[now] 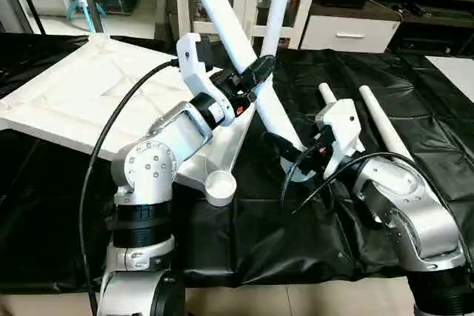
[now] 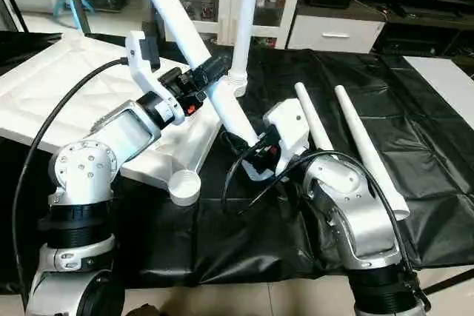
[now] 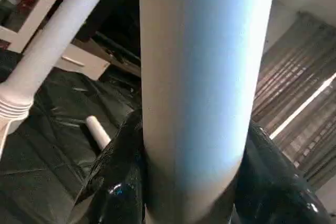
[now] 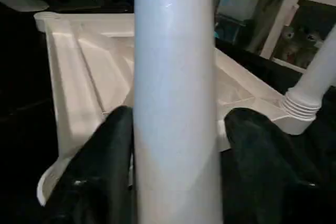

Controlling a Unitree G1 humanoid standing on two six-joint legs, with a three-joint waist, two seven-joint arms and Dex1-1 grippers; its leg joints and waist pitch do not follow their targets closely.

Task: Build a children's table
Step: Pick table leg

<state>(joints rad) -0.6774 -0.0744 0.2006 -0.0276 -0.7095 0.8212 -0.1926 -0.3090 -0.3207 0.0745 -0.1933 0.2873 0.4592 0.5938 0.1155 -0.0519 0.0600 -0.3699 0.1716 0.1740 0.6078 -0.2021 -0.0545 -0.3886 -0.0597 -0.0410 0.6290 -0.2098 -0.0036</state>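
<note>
Both grippers, left gripper (image 1: 261, 72) and right gripper (image 2: 252, 149), are grasping the slanted leg (image 1: 244, 49) at frame centre; seating it in the near socket (image 1: 221, 186) is remaining.

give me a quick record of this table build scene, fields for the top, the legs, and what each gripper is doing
top: white tabletop upside down on black-covered work table
fitted leg: one leg upright in far corner socket
held leg: tilted leg
loose legs: two lying on the cover at right
left gripper: fingers around tilted leg
right gripper: around its lower end; grip uncertain
</note>
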